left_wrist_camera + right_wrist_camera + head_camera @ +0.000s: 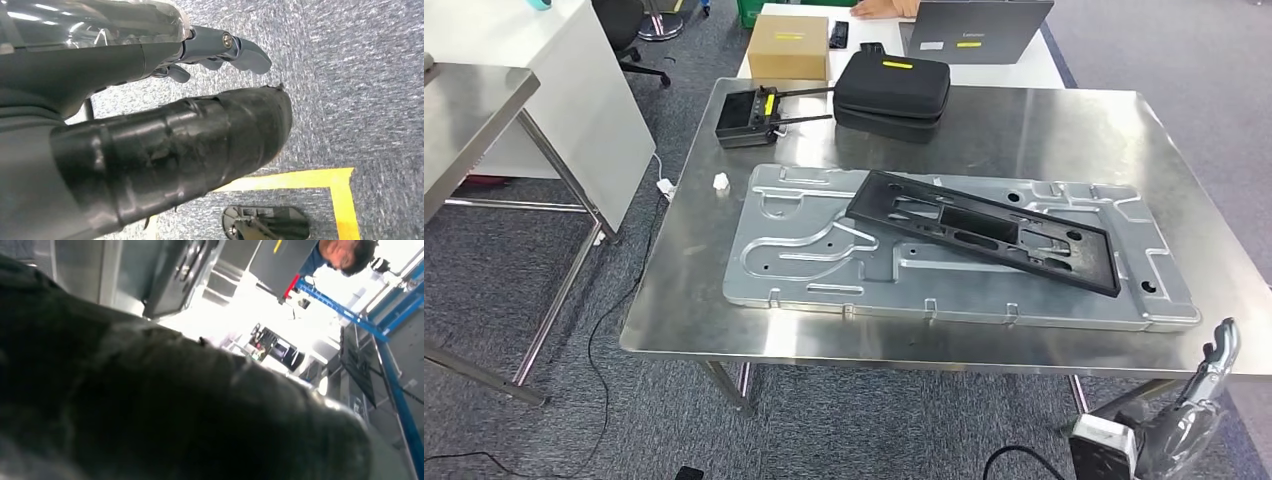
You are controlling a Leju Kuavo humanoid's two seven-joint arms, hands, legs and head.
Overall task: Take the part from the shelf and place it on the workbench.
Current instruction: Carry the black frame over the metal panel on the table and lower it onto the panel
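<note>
The right hand hangs low at about five o'clock in the head view, just past the near edge of the workbench, fingers pointing up and holding nothing; whether they are spread or curled, I cannot tell, and its own wrist camera gives mostly a dark blur. The left hand dangles over grey carpet and a strip of yellow floor tape, fingers apart and lightly bent, released, nothing in it.

Now the part: a long black plastic frame full of cutouts. It lies flat and slantwise on the big silver stamped metal panel at the centre of the bench, one end towards ten o'clock, the other towards four.

Behind it, at twelve o'clock, sits a black zip case with a yellow label, closed. Just beside that, at eleven, a black remote with antennas, and further back a shut cardboard box.
</note>
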